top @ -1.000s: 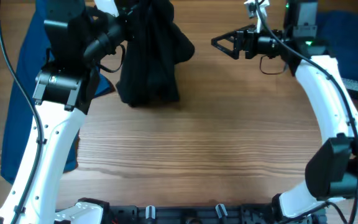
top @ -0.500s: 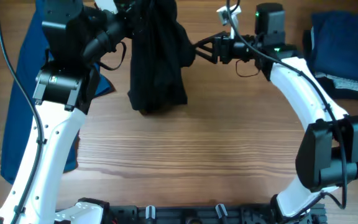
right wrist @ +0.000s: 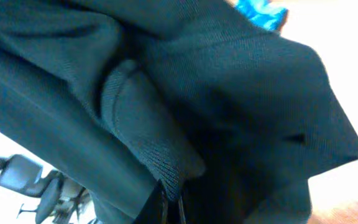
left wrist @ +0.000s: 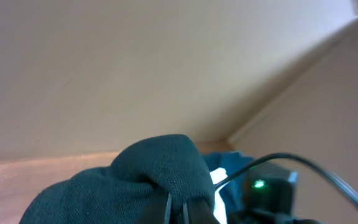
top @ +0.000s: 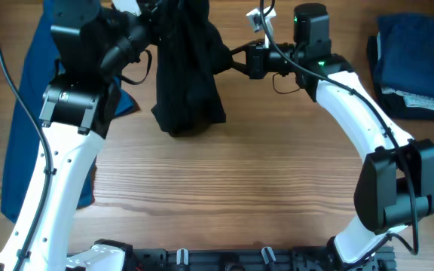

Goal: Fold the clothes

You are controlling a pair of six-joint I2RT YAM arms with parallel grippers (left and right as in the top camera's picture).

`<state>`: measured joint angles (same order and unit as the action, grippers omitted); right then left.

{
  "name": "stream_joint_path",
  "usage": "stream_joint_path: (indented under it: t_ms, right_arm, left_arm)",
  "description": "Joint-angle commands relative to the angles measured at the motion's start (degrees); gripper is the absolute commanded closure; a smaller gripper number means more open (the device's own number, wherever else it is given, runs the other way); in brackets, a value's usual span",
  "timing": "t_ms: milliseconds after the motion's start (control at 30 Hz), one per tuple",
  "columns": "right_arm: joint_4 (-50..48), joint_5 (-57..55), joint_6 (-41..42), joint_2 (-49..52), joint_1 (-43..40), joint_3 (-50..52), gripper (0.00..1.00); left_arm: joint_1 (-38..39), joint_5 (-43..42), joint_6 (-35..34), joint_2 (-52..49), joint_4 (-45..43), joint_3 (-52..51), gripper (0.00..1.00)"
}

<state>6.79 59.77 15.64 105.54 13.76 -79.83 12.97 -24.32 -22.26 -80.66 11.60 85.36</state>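
Wood-grain surface [top: 239,188]; the left wrist view shows a plain beige wall behind it. The black garment [top: 188,71] hangs bunched in a tall clump at the far middle of the surface. Its top is lifted and its lower end is down by the wood; cannot tell if it touches. The left fingers [left wrist: 191,211] are clamped together on a gathered hump of its fabric at the top. The right fingers [right wrist: 166,205] are pinched tight on a ribbed fold of the same garment, reaching in from its right side. Both grips are on the black cloth, near each other. The bright blue T-shirt [top: 25,113] lies spread flat along the left edge of the surface. It is partly hidden under the left arm [top: 59,173], and a corner pokes out just left of the black clump. The right arm [top: 368,128] arcs in from the near right. A neat folded stack [top: 417,64], dark blue with grey showing, sits at the far right edge, well apart from the black garment.
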Motion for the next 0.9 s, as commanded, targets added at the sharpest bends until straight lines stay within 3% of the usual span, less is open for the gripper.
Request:
stream_joint_path:
  t_ms: [0,133,367,567,700,867]
  right_arm:
    - [0.2,-5.5,0.4,-3.0,-1.7,-0.9,0.96]
    - [8.6,-15.5,-4.7,-8.7,-2.9,-5.0,0.96]
    - [30.7,-40.4,-14.6,-16.0,-2.9,-15.8,0.96]
    - [37.8,-45.4,-15.8,-20.3,-2.9,-18.0,0.96]
    - [40.6,-45.8,-15.9,-20.7,-2.9,-18.0,0.96]
    - [42.5,-45.8,-15.9,-20.6,-2.9,-18.0,0.96]
  left_arm:
    - [-0.1,7.5,-0.5,1.7,4.3,0.8,0.96]
    - [-0.1,11.9,-0.5,1.7,11.9,0.8,0.84]
    - [-0.1,15.0,2.6,1.7,18.3,0.8,0.80]
    - [0.2,14.1,2.8,1.4,22.9,0.8,0.76]
    - [1.8,9.5,9.0,-2.5,26.8,0.8,0.75]
    - [3.0,7.4,13.1,-9.9,31.0,0.8,0.65]
